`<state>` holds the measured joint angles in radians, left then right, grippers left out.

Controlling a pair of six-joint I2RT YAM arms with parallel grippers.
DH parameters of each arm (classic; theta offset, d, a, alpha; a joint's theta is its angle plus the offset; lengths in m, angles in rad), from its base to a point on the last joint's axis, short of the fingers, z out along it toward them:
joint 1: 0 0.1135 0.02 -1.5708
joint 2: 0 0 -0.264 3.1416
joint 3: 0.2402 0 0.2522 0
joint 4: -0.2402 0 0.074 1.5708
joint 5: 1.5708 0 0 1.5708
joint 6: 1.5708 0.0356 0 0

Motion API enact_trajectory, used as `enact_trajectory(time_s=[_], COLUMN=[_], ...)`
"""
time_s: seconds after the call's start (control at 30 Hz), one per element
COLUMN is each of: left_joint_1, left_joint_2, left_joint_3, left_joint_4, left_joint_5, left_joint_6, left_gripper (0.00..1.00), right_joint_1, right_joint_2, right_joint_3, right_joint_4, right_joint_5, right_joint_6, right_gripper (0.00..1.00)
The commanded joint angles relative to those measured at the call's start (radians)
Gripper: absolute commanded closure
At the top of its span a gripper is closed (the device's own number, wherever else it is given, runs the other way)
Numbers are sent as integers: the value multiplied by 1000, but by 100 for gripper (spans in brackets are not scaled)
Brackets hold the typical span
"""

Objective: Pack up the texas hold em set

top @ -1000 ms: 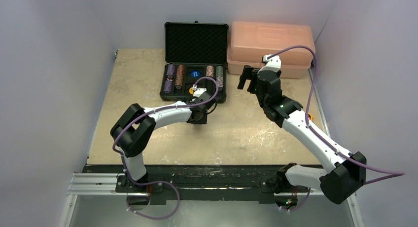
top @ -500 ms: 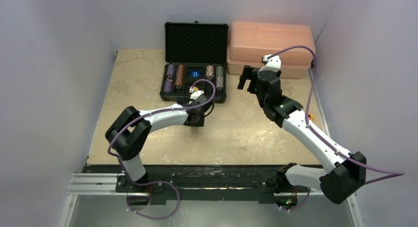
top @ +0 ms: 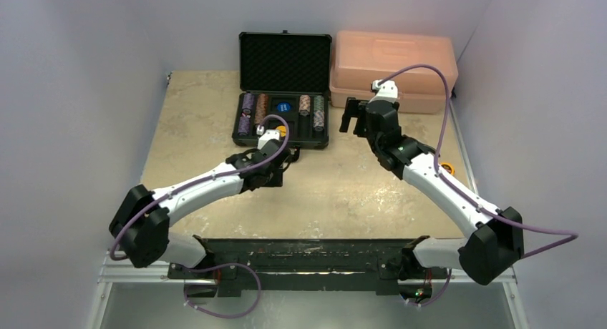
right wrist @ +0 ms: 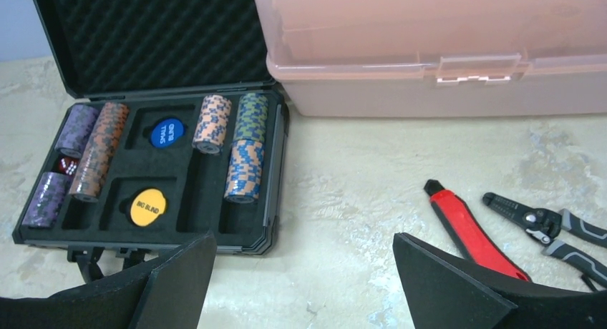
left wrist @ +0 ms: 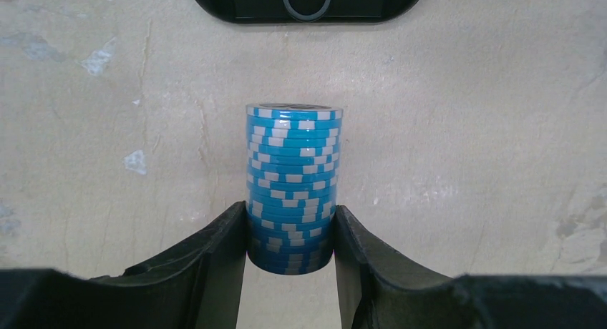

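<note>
The left gripper [left wrist: 291, 232] is closed partway on a blue chip stack [left wrist: 293, 179]. Only the near end of the stack is pressed between the two fingers. The rest juts past the fingertips toward the handle [left wrist: 306, 1] of the case. The stack is lifted off the table [left wrist: 487, 143].

Since only the near chips are clamped, the free ones could be shed and scattered if the wrist were tilted or swung sharply. A second risk is judged at the case [right wrist: 275, 154]. Its front wall and handle lie between the gripper and the tray, so on a low approach the stack could be knocked against the rim, or the case pushed back. Most slots are filled, and the free stretch below the orange chips looks narrow, so a skewed entry could jam against neighbouring chips.

Bare table is seen in front of the case and to its left. The far side is closed off by the raised lid [right wrist: 157, 36]. A pink toolbox [right wrist: 429, 79] stands just beside the case on the right, with pliers [right wrist: 465, 229] lying near it. The right gripper [right wrist: 302, 243] is held wide open and empty near the case's right front corner, so crowding is likely there.
</note>
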<state>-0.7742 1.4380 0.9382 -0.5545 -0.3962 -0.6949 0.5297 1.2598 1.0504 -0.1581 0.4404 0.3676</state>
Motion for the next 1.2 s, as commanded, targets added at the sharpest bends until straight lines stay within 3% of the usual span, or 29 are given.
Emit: enact_trajectory(time_s=[0.0,0.23,0.5,0.77,1.17], left_joint_1=[4,12,18,35,59], left_joint_2=[-135,-268,-455,-547,-553], left_joint_3=[2,113,221,87,78], left_joint_4=[-51,-333,-567,-509,-480], left_joint_5=[-18,-81,-88,-141,-102], left_joint_6=[52,123,193,259,295], left_gripper=[100,100,100,100,100], right_joint_1=[-1,-1,-1,-1,-4], right_joint_2=[28,148,323,502,663], right_joint_3=[51,95,158,251,332], right_joint_4=[4,-30,-35,-46,-69], right_joint_5=[-62,-205,-254,-228,-164], right_joint_6=[10,49,116,122,95], right_gripper=[1,2,8,17,33])
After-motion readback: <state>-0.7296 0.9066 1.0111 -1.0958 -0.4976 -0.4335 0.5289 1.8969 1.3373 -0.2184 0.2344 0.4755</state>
